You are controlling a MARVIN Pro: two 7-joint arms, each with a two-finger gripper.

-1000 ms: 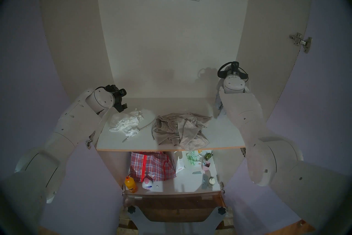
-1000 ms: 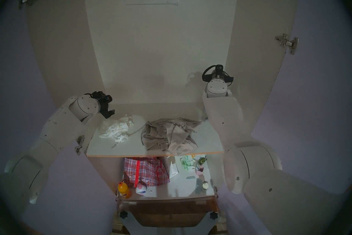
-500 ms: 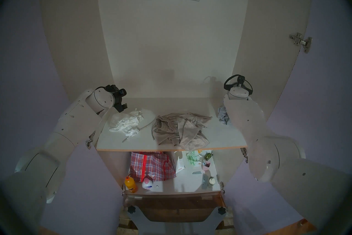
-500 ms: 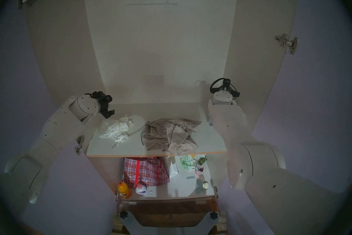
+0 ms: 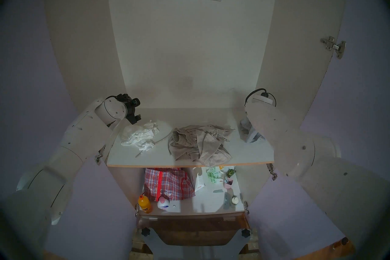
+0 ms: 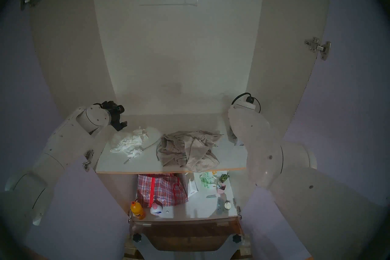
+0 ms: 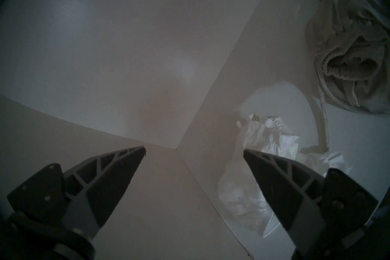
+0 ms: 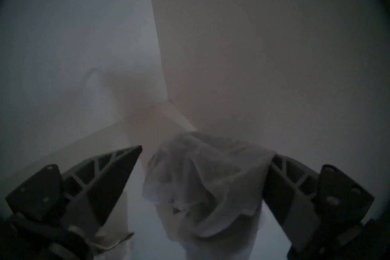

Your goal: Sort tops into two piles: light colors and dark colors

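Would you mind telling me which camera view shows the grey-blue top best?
The right wrist view: the grey-blue top fills the space between the open right gripper fingers. The head views show only a crumpled part beside the right arm, and less in the right eye. The left wrist view misses it.

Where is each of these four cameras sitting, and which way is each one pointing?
Head stereo left: on the head, looking down into the open wardrobe; both arms show, the white top and beige knit lie on the upper shelf.
Head stereo right: nearly the same picture, shifted sideways.
Left wrist: above the shelf's back left corner; open left hand, white top beside it.
Right wrist: at the back right corner; open right hand over the grey-blue top.
Shared: both wrist views show cloth the head views show.
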